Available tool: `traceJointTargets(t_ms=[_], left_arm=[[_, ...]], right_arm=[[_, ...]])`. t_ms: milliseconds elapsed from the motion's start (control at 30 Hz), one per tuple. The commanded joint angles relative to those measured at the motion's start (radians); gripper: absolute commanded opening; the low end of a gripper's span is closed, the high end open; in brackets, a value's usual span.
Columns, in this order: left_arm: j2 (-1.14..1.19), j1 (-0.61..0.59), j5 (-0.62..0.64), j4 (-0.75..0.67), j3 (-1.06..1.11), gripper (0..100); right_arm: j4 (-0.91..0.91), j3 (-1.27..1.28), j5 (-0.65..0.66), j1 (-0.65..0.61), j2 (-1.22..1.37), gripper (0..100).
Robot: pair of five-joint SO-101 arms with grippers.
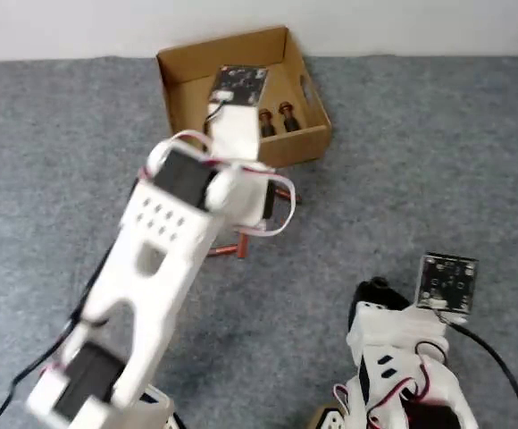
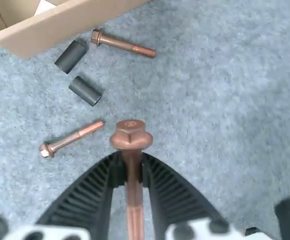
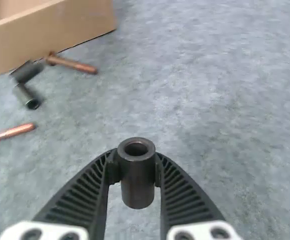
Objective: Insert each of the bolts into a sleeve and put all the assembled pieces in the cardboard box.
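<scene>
A copper-coloured bolt (image 2: 130, 136) is pinched by the left claw (image 2: 130, 161) just under its flanged head, with the shank running back between the jaws. A dark sleeve (image 3: 136, 175) is clamped across its outer wall by the right claw (image 3: 135, 162), and its bore is unobstructed. Both pieces are judged to be rigid metal, light, and smooth and round enough to pivot or slide in a slack grip. A firm hold on the sides is therefore called for, with shank tip and bore kept clear. On the grey desk (image 1: 438, 161), a loose bolt (image 2: 122, 44) and a loose sleeve (image 2: 71, 56) lie just beside the cardboard box (image 1: 177, 94). A second sleeve (image 2: 86, 91) and a second bolt (image 2: 70, 138) lie further out. Being round, these are likely to roll if nudged and are best taken across the middle. Two assembled pieces (image 1: 265, 122) are seen inside the box.
</scene>
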Motion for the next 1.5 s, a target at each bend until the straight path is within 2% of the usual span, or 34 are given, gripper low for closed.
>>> traceJointTargets(t_ms=[0, 267, 500, 600, 767, 933, 1033, 1167, 1233, 1467], left_arm=[[-0.258, -0.003, -0.037, -0.13, 0.205, 0], [-0.736, -0.008, -0.161, -0.489, 0.737, 0], [-1.048, -0.008, -0.158, -0.641, 0.967, 0], [-1.162, -0.017, -0.157, -0.712, 1.03, 0], [-1.386, -0.018, -0.158, -0.867, 1.165, 0], [-1.629, -0.017, -0.157, -1.08, 1.353, 0], [-1.702, -0.012, -0.141, -1.08, 1.425, 0], [-1.672, -0.006, 0.034, -1.074, 1.412, 0], [-1.671, 0.031, 0.083, -1.069, 1.409, 0], [-1.671, 0.063, 0.11, -1.068, 1.437, 0]], right_arm=[[-0.028, -0.009, 0.02, -0.071, -0.001, 0.8], [-0.065, -0.006, 0.176, -0.088, -0.001, 0.8], [-0.111, 0.035, 0.235, -0.111, -0.002, 0.8], [-0.17, 0.043, 0.232, -0.186, -0.002, 0.8], [-0.303, 0.083, 0.236, -0.389, -0.002, 0.9], [-0.446, 0.129, 0.236, -0.533, -0.001, 0.9], [-0.498, 0.144, 0.238, -0.576, -0.001, 0.9], [-0.512, 0.175, 0.282, -0.619, 0.001, 0.9], [-0.513, 0.187, 0.311, -0.645, 0.001, 0.9], [-0.599, 0.195, 0.345, -0.667, 0.001, 0.9]])
